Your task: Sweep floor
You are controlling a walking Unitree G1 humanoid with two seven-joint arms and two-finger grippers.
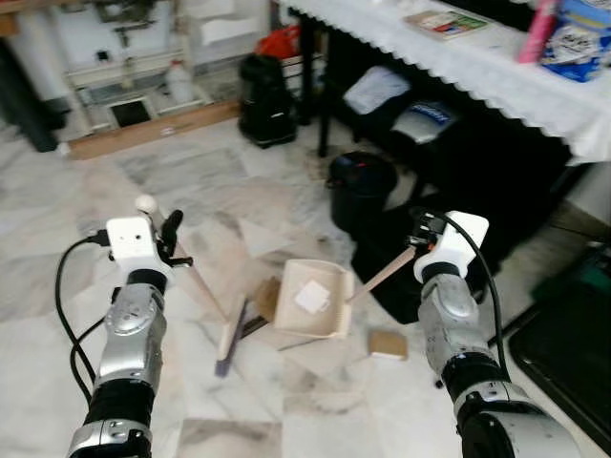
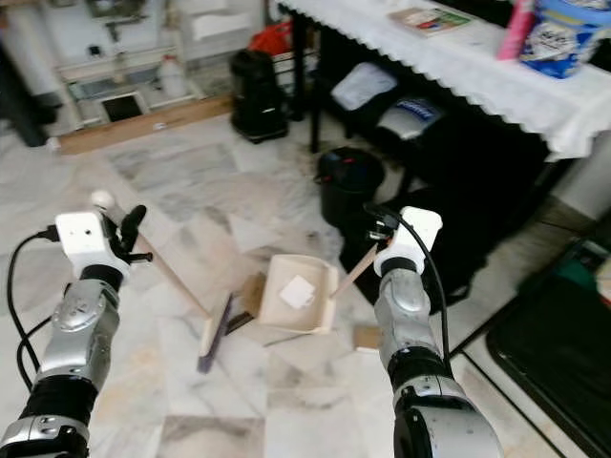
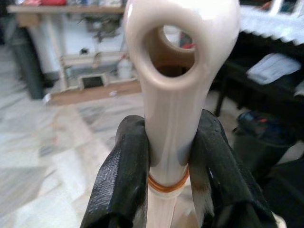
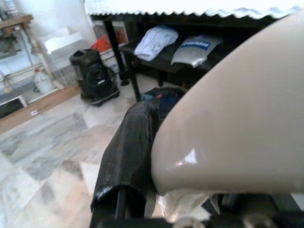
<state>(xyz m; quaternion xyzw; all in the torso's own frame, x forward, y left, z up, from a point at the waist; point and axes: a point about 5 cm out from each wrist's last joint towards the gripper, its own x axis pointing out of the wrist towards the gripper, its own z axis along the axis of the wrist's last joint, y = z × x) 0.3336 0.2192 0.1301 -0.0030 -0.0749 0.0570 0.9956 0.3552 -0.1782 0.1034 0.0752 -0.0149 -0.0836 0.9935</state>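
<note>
Left hand (image 1: 168, 232) pinches broom (image 1: 205, 296) handle, centre-left; right hand (image 1: 421, 232) pinches dustpan (image 1: 310, 298) handle, centre frame.

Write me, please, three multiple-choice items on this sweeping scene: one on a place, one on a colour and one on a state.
1. Where does the white paper scrap lie?
A. In the dustpan
B. On the white table
C. Under the brush head

2. What colour is the small bin by the table?
A. Red
B. Black
C. Cream

3. How does the left gripper stand?
A. Open above the floor
B. Shut on the dustpan
C. Shut on the brush handle

Answers: 1 A, the scrap rests on the dustpan's cream floor. 2 B, the bin is black in both eye views. 3 C, the left wrist view shows both black fingers pressed against the cream handle, just under its hanging hole.
</note>
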